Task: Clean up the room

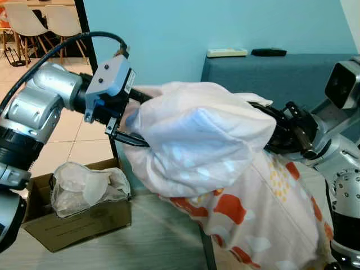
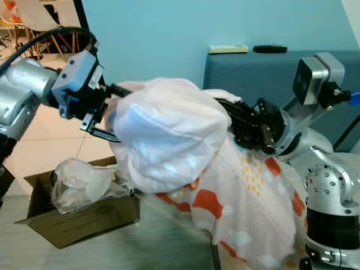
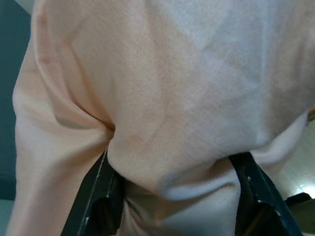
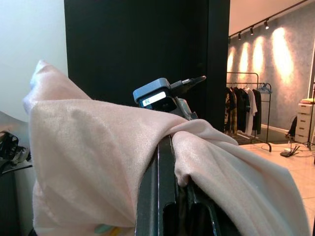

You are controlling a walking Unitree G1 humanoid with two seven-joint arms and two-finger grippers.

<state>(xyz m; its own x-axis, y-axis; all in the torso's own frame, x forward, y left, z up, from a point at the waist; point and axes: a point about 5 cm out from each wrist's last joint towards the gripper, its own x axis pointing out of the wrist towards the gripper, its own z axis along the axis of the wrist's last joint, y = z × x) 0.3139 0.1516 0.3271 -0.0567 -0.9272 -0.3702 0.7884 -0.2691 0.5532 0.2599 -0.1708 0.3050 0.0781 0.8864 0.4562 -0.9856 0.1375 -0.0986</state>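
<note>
A large pale cloth [image 1: 197, 135] with orange and yellow prints on its hanging part is stretched between my two grippers at chest height. My left gripper [image 1: 135, 118] is at the cloth's left end. Its two black fingers [image 3: 96, 196] stand wide apart and the fabric bulges between them. My right gripper [image 4: 172, 196] is at the right end, its fingers closed together with a fold of the cloth pinched between them. The cloth's lower part [image 2: 247, 219] hangs down toward the floor.
A cardboard box [image 1: 73, 225] holding a crumpled clear plastic bag [image 1: 84, 185] sits on the floor at lower left. Behind the cloth is a dark blue sofa [image 1: 292, 73] with a white remote [image 1: 226, 53] and a black remote [image 1: 268, 52]. A black post [image 1: 84, 28] and chairs [image 1: 34, 19] stand at upper left.
</note>
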